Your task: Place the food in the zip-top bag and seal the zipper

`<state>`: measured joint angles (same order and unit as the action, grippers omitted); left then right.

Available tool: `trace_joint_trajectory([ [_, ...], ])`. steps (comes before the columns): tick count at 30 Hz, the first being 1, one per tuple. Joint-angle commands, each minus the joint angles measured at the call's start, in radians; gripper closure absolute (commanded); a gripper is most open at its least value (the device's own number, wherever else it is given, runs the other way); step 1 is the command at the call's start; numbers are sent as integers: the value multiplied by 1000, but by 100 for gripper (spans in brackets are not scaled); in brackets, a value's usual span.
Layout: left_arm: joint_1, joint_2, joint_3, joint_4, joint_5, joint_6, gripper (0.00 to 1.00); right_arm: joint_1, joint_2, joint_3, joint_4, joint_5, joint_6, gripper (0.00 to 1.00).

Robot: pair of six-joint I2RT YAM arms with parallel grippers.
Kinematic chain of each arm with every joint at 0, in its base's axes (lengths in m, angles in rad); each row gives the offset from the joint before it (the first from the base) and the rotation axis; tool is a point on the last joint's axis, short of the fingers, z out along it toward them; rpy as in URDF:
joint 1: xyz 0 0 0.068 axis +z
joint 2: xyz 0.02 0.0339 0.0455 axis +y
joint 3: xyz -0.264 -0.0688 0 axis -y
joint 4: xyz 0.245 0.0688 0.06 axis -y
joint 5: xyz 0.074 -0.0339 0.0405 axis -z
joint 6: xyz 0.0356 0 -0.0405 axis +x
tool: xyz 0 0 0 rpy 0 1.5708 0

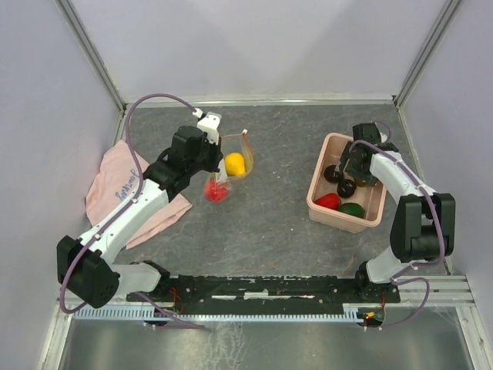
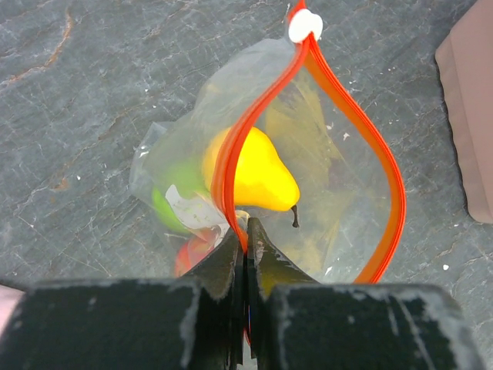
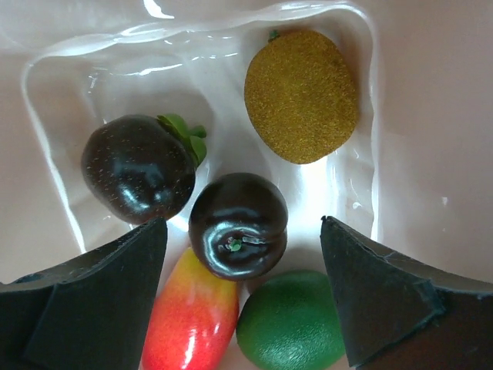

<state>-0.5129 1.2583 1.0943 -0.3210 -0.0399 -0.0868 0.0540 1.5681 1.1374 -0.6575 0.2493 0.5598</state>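
My left gripper [image 2: 246, 227] is shut on the red-orange zipper [image 2: 354, 116] at the near edge of the zip-top bag [image 1: 240, 146], holding its mouth wide open above the table. Inside the bag lie a yellow pear [image 2: 258, 173], a green piece [image 2: 166, 208] and a red piece [image 2: 189, 250]. My right gripper [image 3: 243, 223] hangs open inside the pink bin [image 1: 317, 193], its fingers either side of a dark purple plum [image 3: 237, 223] without touching it. More food lies around it: a second dark fruit [image 3: 137, 168], a brown kiwi [image 3: 302, 94], a red-yellow piece [image 3: 191, 320] and a green lime [image 3: 291, 322].
A pink cloth [image 1: 115, 181] lies at the left under my left arm. The bin's walls [image 3: 54, 154] close in around the right gripper. Grey walls and metal posts ring the table.
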Motion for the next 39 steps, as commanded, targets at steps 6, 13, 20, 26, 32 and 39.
trace_joint_trajectory([
  [6,-9,29,84,-3,29,71,97,-4,83,-54,98,-56,-20,7],
  [13,-17,42,98,-10,34,78,97,-5,126,-98,148,-70,-33,10],
  [20,-26,49,113,-20,36,80,97,-5,66,-119,161,-36,-68,29],
  [26,-35,64,130,-18,39,85,97,-4,-30,-127,127,-32,-92,45],
  [32,-46,88,153,-17,68,94,97,-1,-148,-111,74,-36,-118,51],
  [39,-58,118,166,20,115,120,97,39,-310,-39,-6,-61,-186,51],
])
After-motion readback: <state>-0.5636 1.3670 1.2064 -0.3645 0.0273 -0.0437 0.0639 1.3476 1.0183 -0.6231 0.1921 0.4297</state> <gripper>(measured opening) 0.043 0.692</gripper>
